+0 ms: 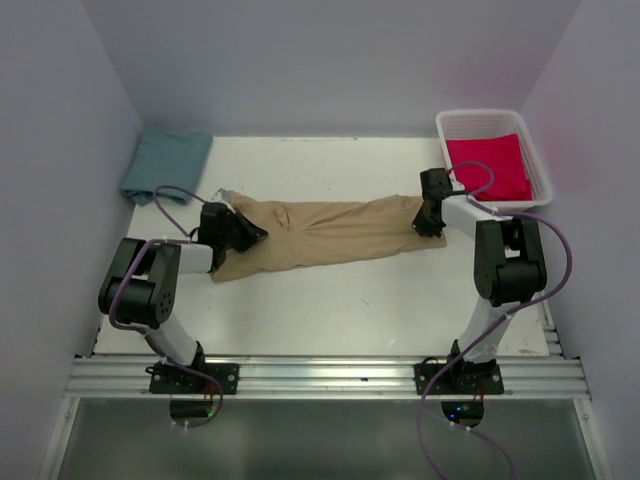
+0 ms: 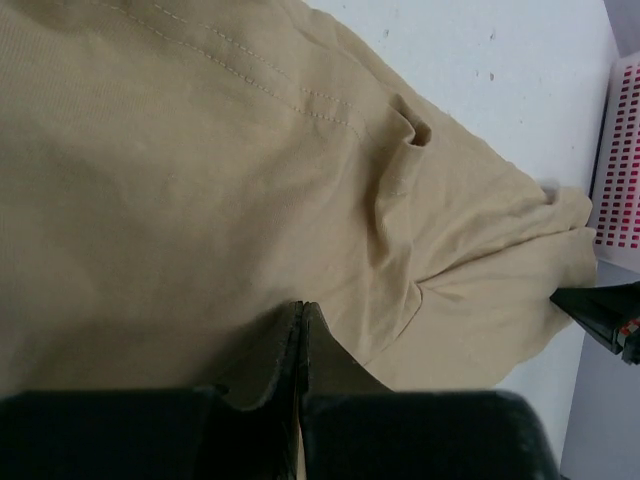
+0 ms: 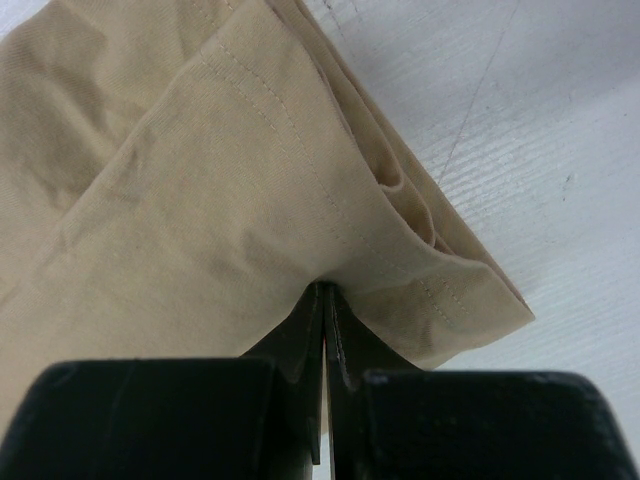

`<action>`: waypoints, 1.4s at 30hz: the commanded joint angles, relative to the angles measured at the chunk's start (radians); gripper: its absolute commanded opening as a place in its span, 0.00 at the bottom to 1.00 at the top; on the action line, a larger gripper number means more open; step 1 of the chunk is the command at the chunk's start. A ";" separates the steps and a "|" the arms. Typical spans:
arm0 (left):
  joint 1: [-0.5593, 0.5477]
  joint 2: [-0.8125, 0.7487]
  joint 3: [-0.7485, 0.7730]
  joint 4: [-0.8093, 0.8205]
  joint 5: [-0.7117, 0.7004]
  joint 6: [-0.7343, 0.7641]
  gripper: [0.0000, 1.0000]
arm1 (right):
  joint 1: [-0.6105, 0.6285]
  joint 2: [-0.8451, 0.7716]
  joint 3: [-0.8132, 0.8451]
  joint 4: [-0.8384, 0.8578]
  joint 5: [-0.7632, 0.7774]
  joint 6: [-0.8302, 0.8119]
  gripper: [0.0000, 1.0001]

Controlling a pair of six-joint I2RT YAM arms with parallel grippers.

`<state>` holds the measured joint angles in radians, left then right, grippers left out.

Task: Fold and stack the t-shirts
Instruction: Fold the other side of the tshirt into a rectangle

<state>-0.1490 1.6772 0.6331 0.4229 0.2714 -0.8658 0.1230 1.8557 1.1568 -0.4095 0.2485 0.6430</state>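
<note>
The white table point(image 1: 330, 310) takes up most of the top view. Across its middle, from nine o'clock to three o'clock, lies the tan t-shirt point(image 1: 330, 235), drawn out into a long narrow band with soft creases along its length. At two o'clock stands the white basket point(image 1: 545, 160) with the red-pink t-shirt point(image 1: 488, 165) lying in it. At ten o'clock the teal t-shirt point(image 1: 165, 165) lies loosely folded against the wall, well apart from the rest.

The left gripper point(image 1: 250, 232) sits at the band's nine o'clock end. In its wrist view its jaws are pressed together with a pinch of tan cloth between them point(image 2: 302, 310). The right gripper point(image 1: 428, 222) sits at the three o'clock end, clamped the same way point(image 3: 325, 292) on several stacked layers just inside a stitched hem.

The step looks like a lengthwise fold of the tan shirt with both ends held. To do it well, I would lift both ends together and level, with just enough tension to pull the creases flat — too much could drag the cloth out of a pinch. Then carry one edge over the other squarely, so that the hems line up, and let go only once the cloth rests on the table.

No brand or writing can be read. A small pale fleck point(image 1: 226, 192) by the nine o'clock end may be a neck tag — too small to tell.
</note>
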 commanded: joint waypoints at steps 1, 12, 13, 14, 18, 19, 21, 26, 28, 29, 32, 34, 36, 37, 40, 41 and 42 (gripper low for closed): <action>-0.001 0.038 0.059 0.073 -0.012 -0.027 0.00 | -0.019 0.059 -0.060 -0.068 0.052 -0.023 0.00; -0.006 0.176 0.149 0.126 -0.003 -0.072 0.00 | -0.019 0.062 -0.057 -0.064 0.054 -0.025 0.00; -0.007 0.194 0.167 0.123 -0.003 -0.072 0.00 | -0.019 0.062 -0.057 -0.064 0.054 -0.026 0.00; -0.007 0.200 0.175 0.125 -0.003 -0.072 0.00 | -0.020 0.063 -0.057 -0.066 0.054 -0.025 0.00; -0.007 0.220 0.209 0.128 0.015 -0.072 0.00 | -0.020 0.063 -0.055 -0.064 0.054 -0.025 0.00; -0.009 0.222 0.214 0.131 0.018 -0.072 0.00 | -0.019 0.063 -0.057 -0.064 0.054 -0.025 0.00; -0.012 0.220 0.227 0.132 0.034 -0.075 0.00 | -0.019 0.063 -0.055 -0.066 0.054 -0.026 0.00; -0.026 0.230 0.266 0.128 0.048 -0.071 0.00 | -0.020 0.065 -0.054 -0.068 0.055 -0.025 0.00; -0.026 0.252 0.284 0.134 0.063 -0.076 0.00 | -0.020 0.063 -0.055 -0.066 0.055 -0.026 0.00; -0.027 0.260 0.289 0.135 0.068 -0.082 0.00 | -0.019 0.063 -0.055 -0.066 0.055 -0.025 0.00; -0.034 0.294 0.307 0.154 0.083 -0.094 0.00 | -0.020 0.065 -0.054 -0.068 0.055 -0.026 0.00; -0.041 0.326 0.333 0.157 0.097 -0.099 0.00 | -0.020 0.066 -0.054 -0.068 0.055 -0.025 0.00; -0.044 0.357 0.346 0.166 0.117 -0.105 0.00 | -0.020 0.065 -0.054 -0.068 0.054 -0.025 0.00; -0.047 0.366 0.358 0.169 0.121 -0.105 0.00 | -0.020 0.065 -0.054 -0.066 0.054 -0.025 0.00; -0.046 0.348 0.331 0.180 0.101 -0.104 0.00 | -0.020 0.065 -0.055 -0.069 0.055 -0.026 0.00; -0.044 0.329 0.312 0.189 0.086 -0.093 0.00 | -0.020 0.065 -0.055 -0.068 0.055 -0.028 0.00; -0.044 0.285 0.295 0.213 0.054 -0.087 0.00 | -0.020 0.065 -0.055 -0.068 0.055 -0.026 0.00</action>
<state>-0.1886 2.0335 0.9531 0.5400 0.3649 -0.9665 0.1230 1.8542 1.1549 -0.4061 0.2485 0.6384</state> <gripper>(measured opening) 0.005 0.007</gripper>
